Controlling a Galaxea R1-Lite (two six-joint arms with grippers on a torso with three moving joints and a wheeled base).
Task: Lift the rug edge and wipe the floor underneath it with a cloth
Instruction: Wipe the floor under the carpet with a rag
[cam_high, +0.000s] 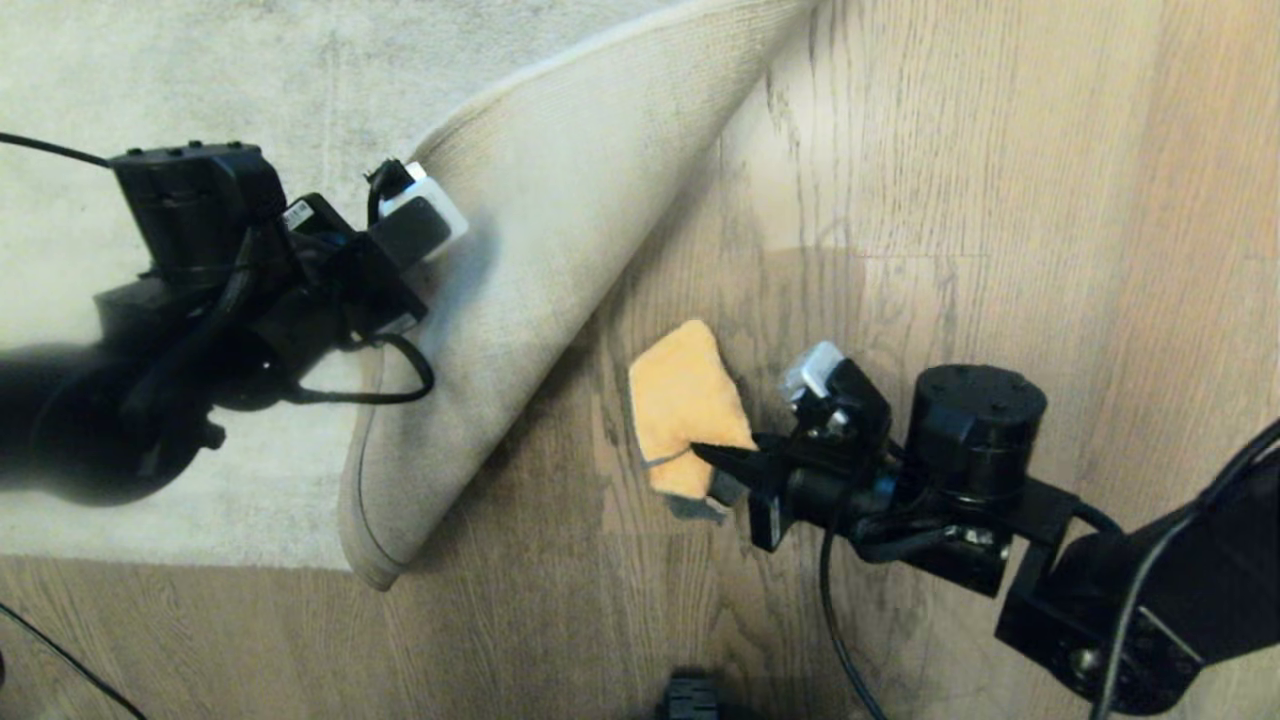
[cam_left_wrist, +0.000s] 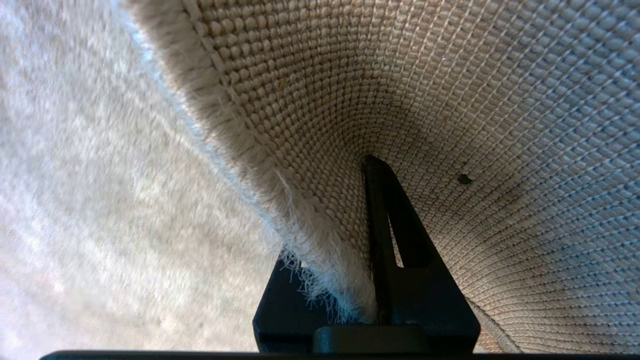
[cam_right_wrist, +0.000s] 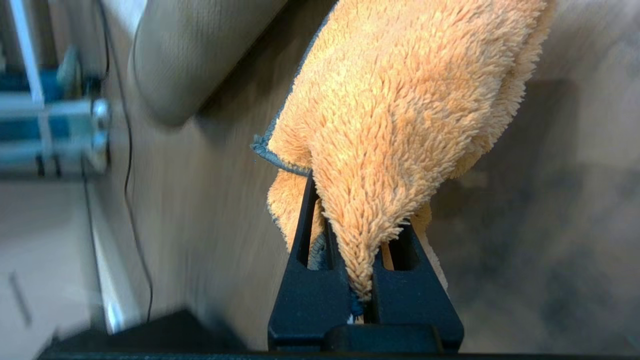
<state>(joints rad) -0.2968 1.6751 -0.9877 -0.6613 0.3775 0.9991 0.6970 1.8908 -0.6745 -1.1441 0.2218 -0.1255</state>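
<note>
While the corner is raised, the scene is read left to right:
Left gripper (cam_left_wrist: 367, 280): fingers are clamped on the rug edge (cam_high: 560, 260), folded back, backing shown.
Rug: judged heavy but limp; best pinched at its border; fold runs diagonally.
Floor (cam_high: 1000, 200): bared beside the fold.
Right gripper (cam_right_wrist: 365, 280): fingers are pressed together on the cloth (cam_high: 688, 405), soft, light, pointing towards the rug.
</note>
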